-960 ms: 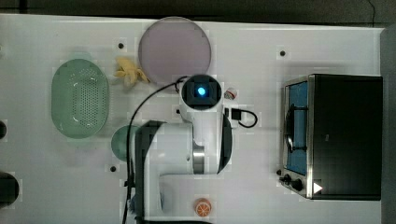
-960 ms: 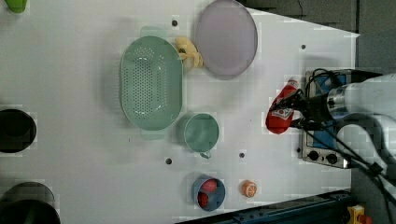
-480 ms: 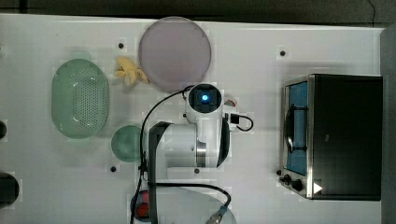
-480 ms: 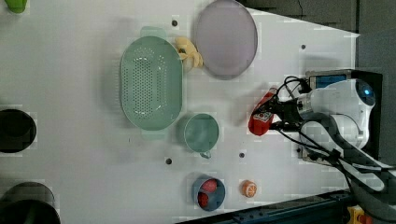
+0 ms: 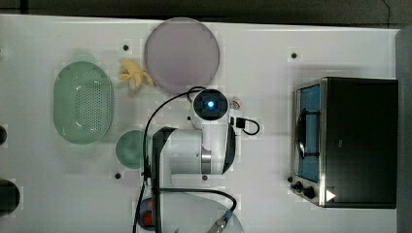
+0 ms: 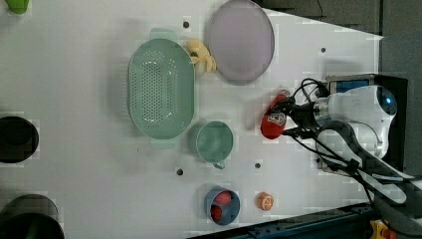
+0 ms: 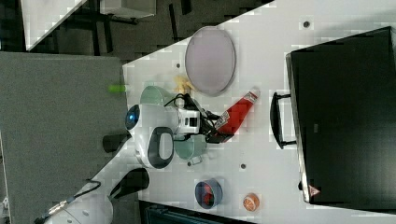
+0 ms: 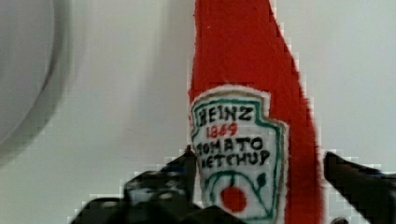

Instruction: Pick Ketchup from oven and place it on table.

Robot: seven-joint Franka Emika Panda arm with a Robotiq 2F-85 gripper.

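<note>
The white table (image 5: 340, 48) is taking up most of the top view, and the oven (image 5: 359, 141) is sitting at its three o'clock end. The arm (image 5: 194, 155) is reaching out over the middle of the tabletop.

In the left view the ketchup (image 6: 272, 119) is lying out on the table, well apart from the oven, which is standing at three o'clock from it. The bottle's long axis is running from about seven o'clock at its base to one o'clock at its cap. The gripper (image 6: 287, 119) is sitting at three o'clock from the bottle's middle, straddling its lower body, so the bottle is pointing away from the wrist rather than across it.

In the wrist view the jaws are standing wide. One finger (image 8: 182, 168) is just brushing the edge of the label, while the other finger (image 8: 355, 177) is showing a sliver of white table between itself and the red side. Judging from that gap, nothing is being clamped. The bottle looks to be resting on the table, so a straight lift off should clear it.
</note>
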